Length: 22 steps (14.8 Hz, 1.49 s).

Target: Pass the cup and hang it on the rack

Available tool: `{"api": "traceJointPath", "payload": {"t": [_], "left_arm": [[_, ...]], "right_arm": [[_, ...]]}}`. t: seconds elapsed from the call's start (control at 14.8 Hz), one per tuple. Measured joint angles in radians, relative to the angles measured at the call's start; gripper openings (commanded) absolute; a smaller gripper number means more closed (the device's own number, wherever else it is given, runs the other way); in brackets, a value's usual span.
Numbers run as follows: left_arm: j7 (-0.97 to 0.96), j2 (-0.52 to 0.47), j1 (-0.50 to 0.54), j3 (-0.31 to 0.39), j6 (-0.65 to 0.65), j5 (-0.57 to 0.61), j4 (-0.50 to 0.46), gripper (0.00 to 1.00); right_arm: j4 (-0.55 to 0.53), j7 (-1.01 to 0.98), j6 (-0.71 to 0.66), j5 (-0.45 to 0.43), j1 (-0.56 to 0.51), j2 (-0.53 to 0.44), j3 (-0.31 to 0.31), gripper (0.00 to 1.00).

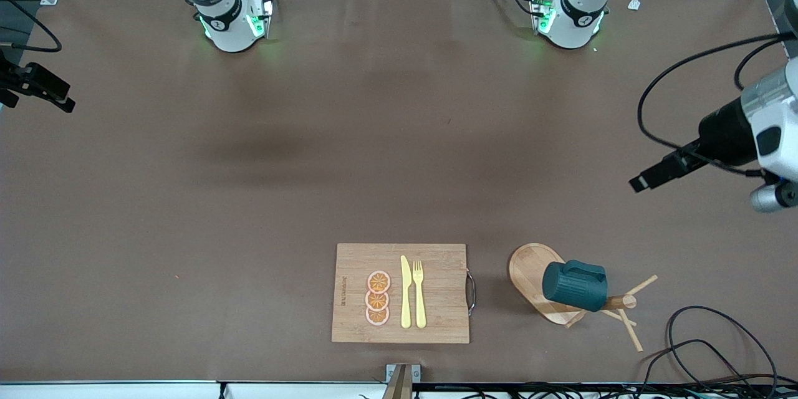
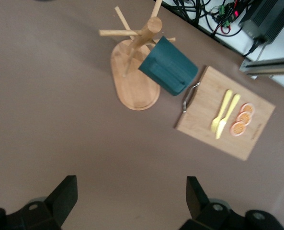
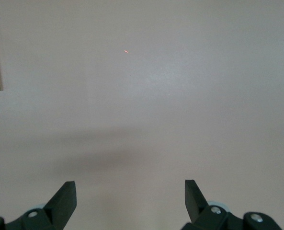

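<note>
The dark teal cup (image 1: 575, 285) hangs tilted on the light wooden rack (image 1: 530, 274), up against its central post, above the oval base. The left wrist view shows the cup (image 2: 169, 67) and the rack (image 2: 132, 88) some way off. My left gripper (image 1: 648, 179) is up in the air over the left arm's end of the table, open and empty (image 2: 131, 199). My right gripper (image 1: 59, 100) is over the right arm's end of the table, open and empty (image 3: 130, 199), with only bare table under it.
A bamboo cutting board (image 1: 442, 262) lies beside the rack, toward the right arm's end, with a yellow knife (image 1: 406, 293), a yellow fork (image 1: 419, 293) and three orange slices (image 1: 378, 298) on it. Black cables (image 1: 717, 336) lie by the near table corner at the left arm's end.
</note>
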Motion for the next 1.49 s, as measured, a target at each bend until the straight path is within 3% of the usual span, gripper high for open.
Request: {"api": "traceJointPath", "payload": {"t": [0.41,0.61,0.95,1.02,1.29,1.49], "left_arm": [[0.192,-0.049,0.010,0.012,-0.112,0.078,-0.001,1.00],[0.348,-0.074,0.012,0.059,-0.143,0.079,-0.001,1.00],[0.399,-0.116,0.000,0.086,-0.174,0.079,-0.001,1.00],[0.406,-0.132,-0.023,0.111,-0.178,0.078,-0.001,1.00],[0.417,-0.205,-0.224,0.344,-0.200,0.030,-0.037,1.00],[0.446,-0.253,-0.300,0.447,-0.204,0.002,-0.102,1.00]], "right_arm": [[0.000,0.000,-0.005,0.000,0.000,0.000,0.000,1.00],[0.000,0.000,-0.012,0.000,0.000,0.000,0.000,1.00],[0.000,0.000,-0.012,0.000,0.000,0.000,0.000,1.00],[0.000,0.000,-0.012,0.000,0.000,0.000,0.000,1.00],[0.000,0.000,-0.013,0.000,0.000,0.000,0.000,1.00],[0.001,0.000,-0.013,0.000,0.000,0.000,0.000,1.00]]}}
